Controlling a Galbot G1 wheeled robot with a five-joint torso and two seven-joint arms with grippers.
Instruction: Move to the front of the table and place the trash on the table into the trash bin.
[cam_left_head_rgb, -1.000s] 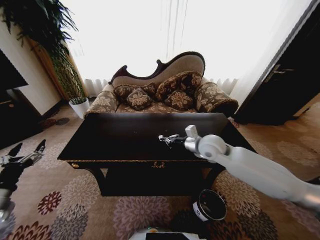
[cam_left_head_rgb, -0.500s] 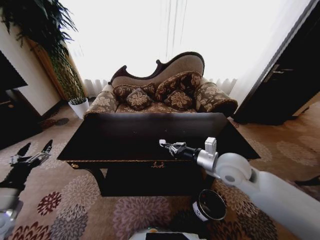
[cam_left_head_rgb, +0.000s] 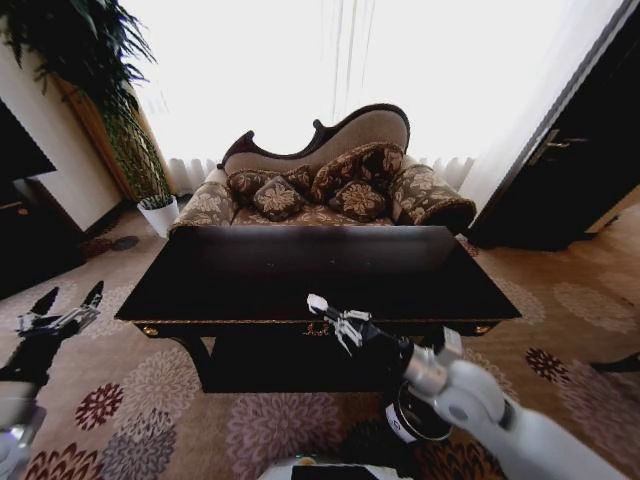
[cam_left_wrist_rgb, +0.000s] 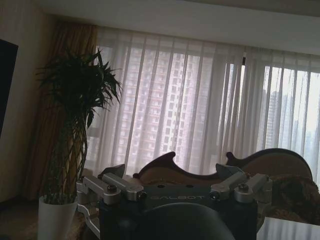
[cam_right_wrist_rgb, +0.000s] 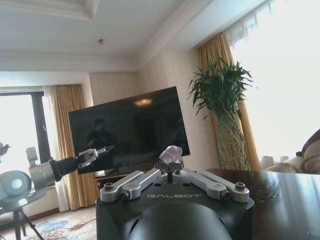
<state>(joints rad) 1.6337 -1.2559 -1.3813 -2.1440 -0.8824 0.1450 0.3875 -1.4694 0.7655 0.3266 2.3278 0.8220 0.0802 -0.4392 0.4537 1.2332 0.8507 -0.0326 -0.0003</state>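
The dark glossy table (cam_left_head_rgb: 250, 270) stands in front of me in the head view. My right gripper (cam_left_head_rgb: 332, 314) hangs over its front edge, shut on a small white paper scrap (cam_left_head_rgb: 317, 302) of trash. In the right wrist view the scrap (cam_right_wrist_rgb: 173, 153) sticks up from the closed fingertips of that gripper (cam_right_wrist_rgb: 171, 167). The black trash bin (cam_left_head_rgb: 406, 424) stands on the carpet below the table's front right, partly hidden behind my right arm. My left gripper (cam_left_head_rgb: 68, 308) is held out low at the far left with its fingers open and nothing between them.
An ornate sofa (cam_left_head_rgb: 330, 185) with cushions stands behind the table. A potted plant in a white pot (cam_left_head_rgb: 158, 213) is at the back left, a dark door (cam_left_head_rgb: 570, 170) at the right. Patterned carpet (cam_left_head_rgb: 150, 400) spreads around the table.
My right arm has drawn back from over the table top to its front edge and risen higher, carrying the scrap. The left gripper has shifted slightly.
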